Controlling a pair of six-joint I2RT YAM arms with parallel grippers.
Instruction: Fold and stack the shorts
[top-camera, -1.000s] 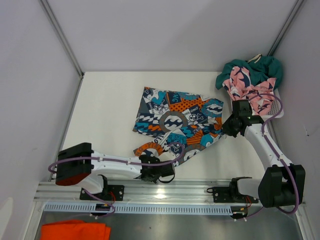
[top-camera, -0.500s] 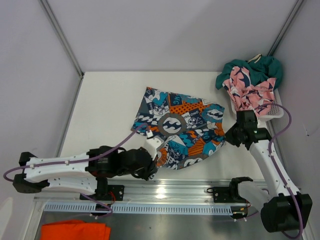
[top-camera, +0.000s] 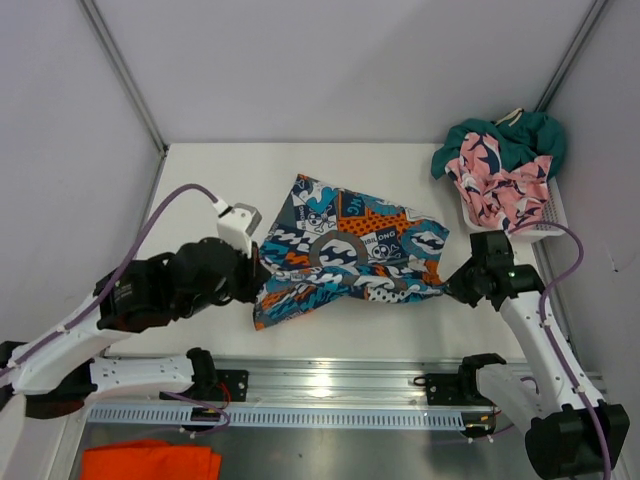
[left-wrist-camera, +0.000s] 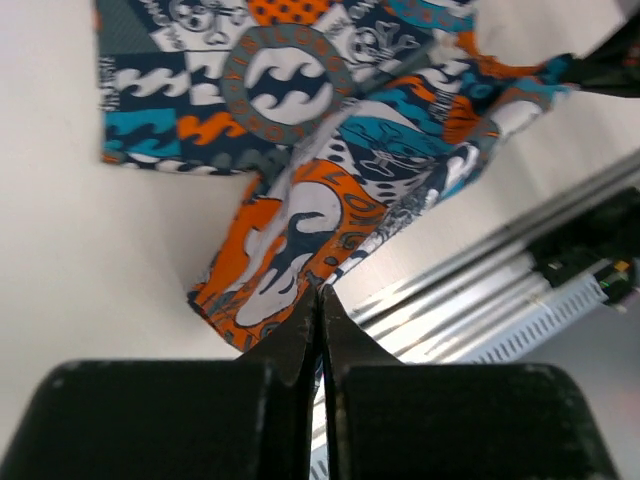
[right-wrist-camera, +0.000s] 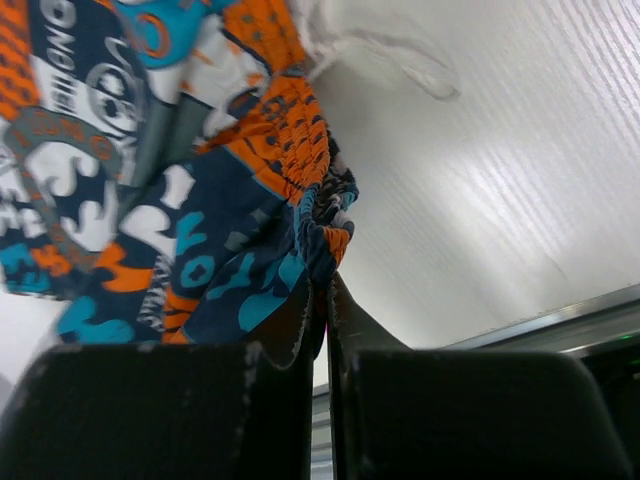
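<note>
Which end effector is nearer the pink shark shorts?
Right. The right end effector is close, just in front of the pink shark shorts; the left end effector is far left.

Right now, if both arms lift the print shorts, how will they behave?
Likely floppy: the print shorts wrinkle and drape between the left gripper and right gripper. Probably light: edge pinches alone hold them. Bunched waistband at the right pinch could slip.

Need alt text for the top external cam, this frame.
Both end effectors pinch opposite ends of the graphic-print shorts, left end effector at its near-left corner, right end effector at its right edge, over a white table. Pink shorts and teal shorts sit heaped in a white basket at far right.
</note>
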